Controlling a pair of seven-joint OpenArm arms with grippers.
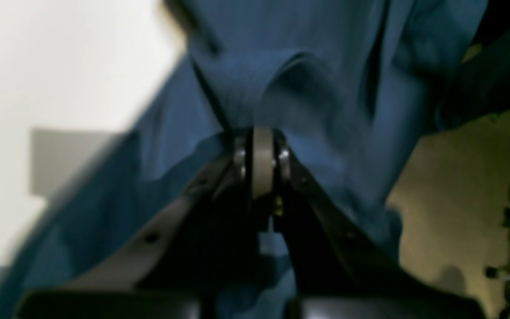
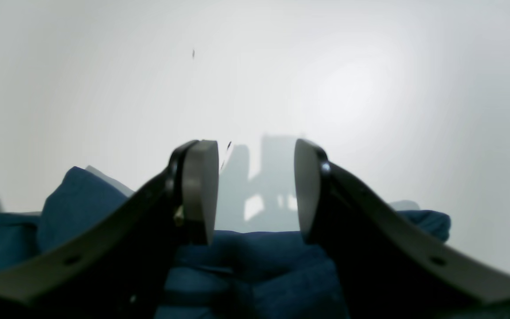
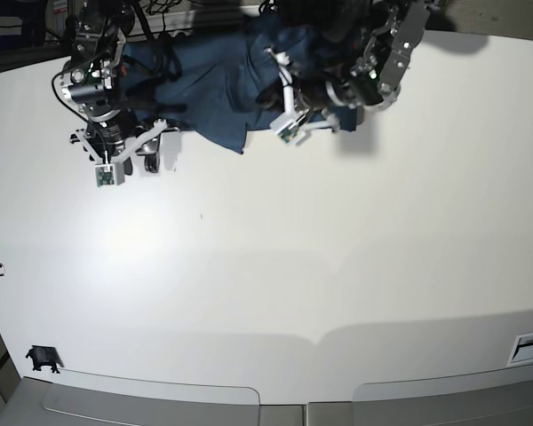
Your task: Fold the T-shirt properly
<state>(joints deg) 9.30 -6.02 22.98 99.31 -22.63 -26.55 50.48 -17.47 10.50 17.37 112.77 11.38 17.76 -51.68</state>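
My left gripper [image 1: 263, 166] has its pads pressed together on a bunched fold of the T-shirt [image 1: 326, 88], I think to drag the shirt out flat. My right gripper [image 2: 255, 190] is spread with nothing between the pads, hanging over the shirt's edge, probably ready for a second corner. On the base view the shirt lies heaped at 12 o'clock on the white table [image 3: 275, 266]; sleeves and neck are hidden, and the left wrist view is blurred
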